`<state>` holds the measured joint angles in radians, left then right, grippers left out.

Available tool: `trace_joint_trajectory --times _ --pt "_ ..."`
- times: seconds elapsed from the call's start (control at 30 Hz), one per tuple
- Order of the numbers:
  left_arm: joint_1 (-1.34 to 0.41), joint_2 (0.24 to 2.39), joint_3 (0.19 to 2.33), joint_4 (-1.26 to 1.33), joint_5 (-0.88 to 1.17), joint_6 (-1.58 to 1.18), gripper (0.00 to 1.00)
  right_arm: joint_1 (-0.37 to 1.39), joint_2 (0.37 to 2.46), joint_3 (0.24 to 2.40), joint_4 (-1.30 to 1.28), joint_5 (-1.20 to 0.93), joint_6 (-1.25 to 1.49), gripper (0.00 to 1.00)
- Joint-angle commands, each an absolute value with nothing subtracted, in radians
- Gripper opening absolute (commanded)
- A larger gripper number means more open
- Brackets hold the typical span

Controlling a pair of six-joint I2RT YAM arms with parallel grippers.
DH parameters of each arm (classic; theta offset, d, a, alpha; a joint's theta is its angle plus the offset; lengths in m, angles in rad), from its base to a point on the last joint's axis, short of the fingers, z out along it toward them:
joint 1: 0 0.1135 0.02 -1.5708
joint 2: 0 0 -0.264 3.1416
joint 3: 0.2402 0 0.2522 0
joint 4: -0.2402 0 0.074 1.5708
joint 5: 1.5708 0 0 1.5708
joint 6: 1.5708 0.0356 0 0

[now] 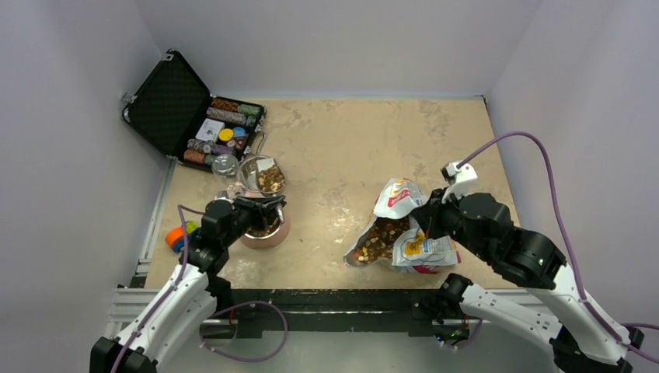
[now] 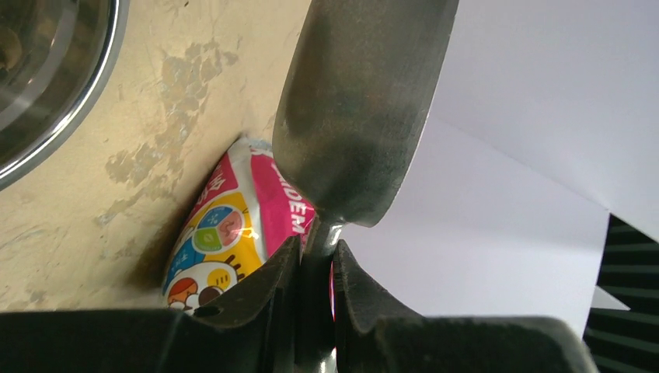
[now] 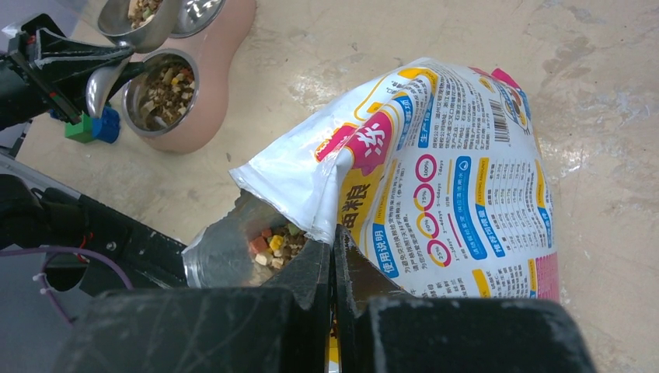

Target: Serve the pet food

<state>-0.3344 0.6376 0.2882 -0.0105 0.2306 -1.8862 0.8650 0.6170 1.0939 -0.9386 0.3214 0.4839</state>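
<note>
Far left, an open black case (image 1: pixel 167 101) holds coloured chips (image 1: pixel 225 116). The left gripper (image 2: pixel 315 252) clamps a steel scoop (image 2: pixel 357 116) by its handle, near the pink feeder (image 3: pixel 214 85), whose near bowl (image 3: pixel 194 78) holds kibble (image 3: pixel 162 93). On the counter (image 1: pixel 334 148) a torn bag (image 3: pixel 451 179) lies open with more kibble inside. The right gripper (image 3: pixel 332 249) pinches the bag's edge.

Bag (image 3: pixel 451 179) hides most pet food (image 3: pixel 273 247), R wrist view.
</note>
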Motion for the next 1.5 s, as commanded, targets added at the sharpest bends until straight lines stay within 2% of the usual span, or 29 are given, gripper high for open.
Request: trace_joint_trajectory --times 0.0,0.33,0.67,0.83,1.17,1.47 --pt "-0.330 0.606 0.264 0.083 0.106 -1.975 0.00 0.864 0.576 1.118 -0.870 0.328 0.465 0.00" --pt "-0.330 0.735 0.249 0.218 0.038 -2.158 0.00 0.864 0.566 1.099 -0.851 0.262 0.450 0.00" --pt "-0.331 0.818 0.374 0.009 0.090 -2.436 0.00 0.864 0.569 1.094 -0.838 0.221 0.433 0.00" --pt "-0.331 0.856 0.453 -0.101 0.147 -2.505 0.00 0.864 0.567 1.091 -0.839 0.216 0.432 0.00" --pt "-0.330 0.854 0.622 -0.383 0.115 -2.636 0.00 0.864 0.571 1.119 -0.859 0.217 0.442 0.00" --pt "-0.330 0.909 0.728 -0.503 0.148 -2.687 0.00 0.864 0.585 1.159 -0.899 0.206 0.443 0.00"
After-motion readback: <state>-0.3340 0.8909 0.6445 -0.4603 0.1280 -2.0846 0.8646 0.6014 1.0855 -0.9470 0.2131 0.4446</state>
